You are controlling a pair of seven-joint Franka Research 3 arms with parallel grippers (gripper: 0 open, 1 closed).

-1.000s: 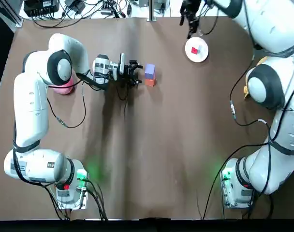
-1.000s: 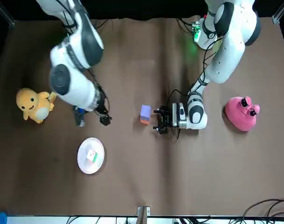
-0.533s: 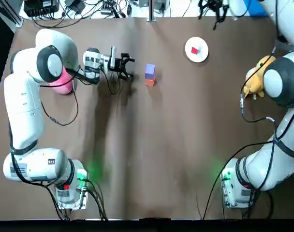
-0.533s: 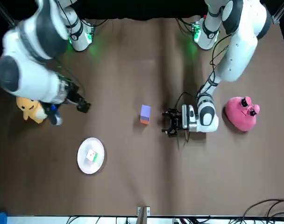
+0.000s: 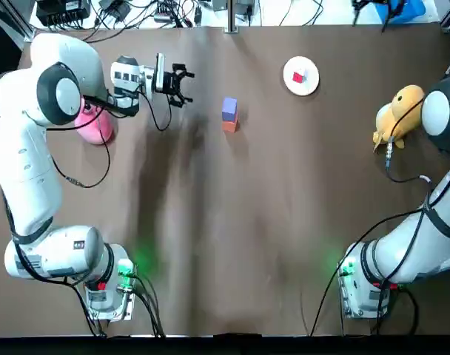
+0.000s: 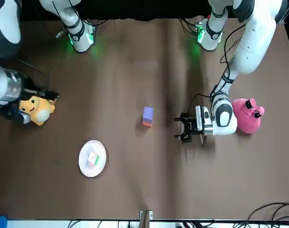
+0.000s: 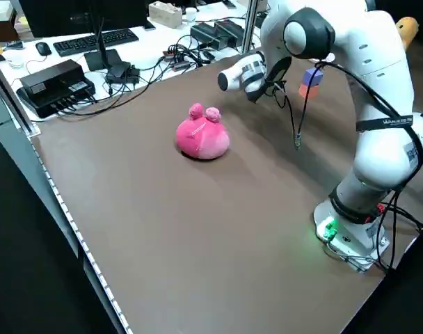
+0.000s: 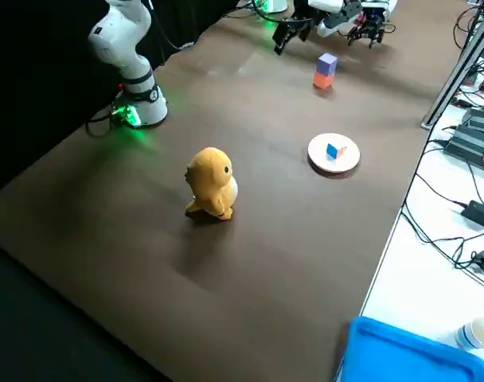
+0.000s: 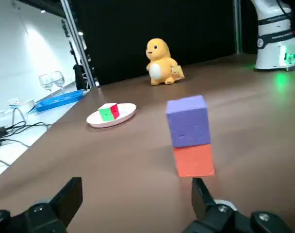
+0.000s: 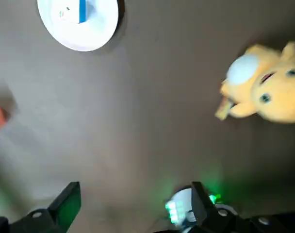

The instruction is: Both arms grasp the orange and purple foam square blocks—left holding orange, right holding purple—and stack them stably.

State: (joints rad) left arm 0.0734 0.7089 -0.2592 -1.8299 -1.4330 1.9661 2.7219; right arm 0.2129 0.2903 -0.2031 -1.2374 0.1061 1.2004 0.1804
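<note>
Brown worktop (image 5: 247, 222), read across from the robot's left in the top view.

Near left edge, toward far corner: pink plush toy (image 5: 98, 127), partly covered by the left arm's link and cable.

Just beside it toward the middle: left gripper (image 5: 182, 83), held sideways and pointing at the blocks, well apart from them. Fingers (image 9: 70, 198) spread wide, nothing between them.

Close to far edge, about mid-width: purple block (image 5: 229, 108) sitting square on top of orange block (image 5: 229, 126), touching, upright, free of both grippers. In left side view, stack partly behind the left arm and crossed by a cable.

Further right, near far edge: white plate (image 5: 308, 85) with small multicoloured cube (image 5: 298, 76) on it.

Far right corner: right gripper (image 5: 374, 6), cut off by the top view's edge, hard to make out there. From its own wrist camera, fingers (image 10: 66, 201) wide apart and empty, high above the worktop; only a blurred orange sliver at that picture's edge.

Near right edge: yellow plush toy (image 5: 400, 111), partly overlapped by right arm.
</note>
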